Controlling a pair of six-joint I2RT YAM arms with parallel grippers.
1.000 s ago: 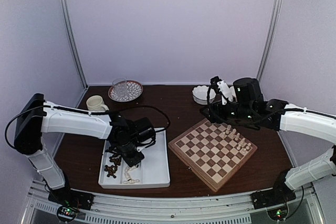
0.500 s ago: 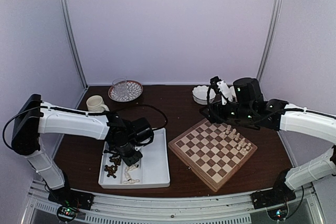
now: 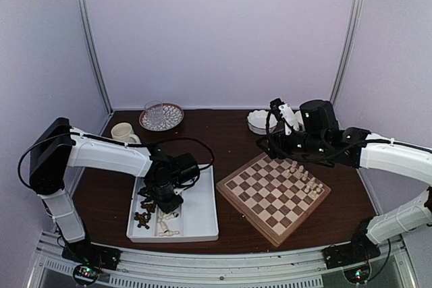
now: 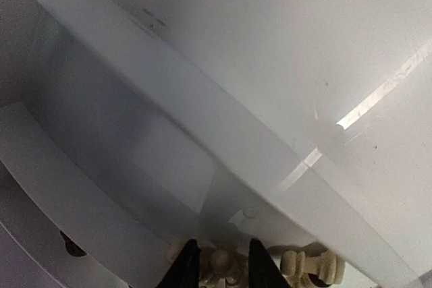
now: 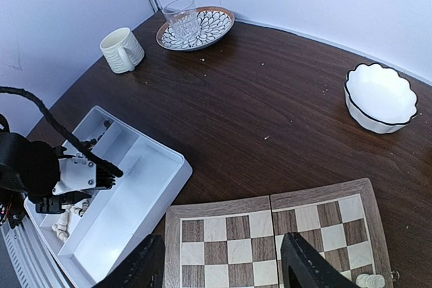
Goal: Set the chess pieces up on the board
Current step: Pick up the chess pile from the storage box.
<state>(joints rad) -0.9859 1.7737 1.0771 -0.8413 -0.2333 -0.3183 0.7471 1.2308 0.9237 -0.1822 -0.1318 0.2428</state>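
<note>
A cream chess piece lies at the near-left end of the glossy white tray, other pale turned chessmen just beside it. Your left gripper straddles it, jaws parted, not visibly pinching. Past a low wall sit dark pieces. Right of the tray, the checked wooden board carries cream pieces along its right edge. Your right gripper hovers near its far corner, jaws wide and empty, while the left arm reaches in, wrist bent down.
</note>
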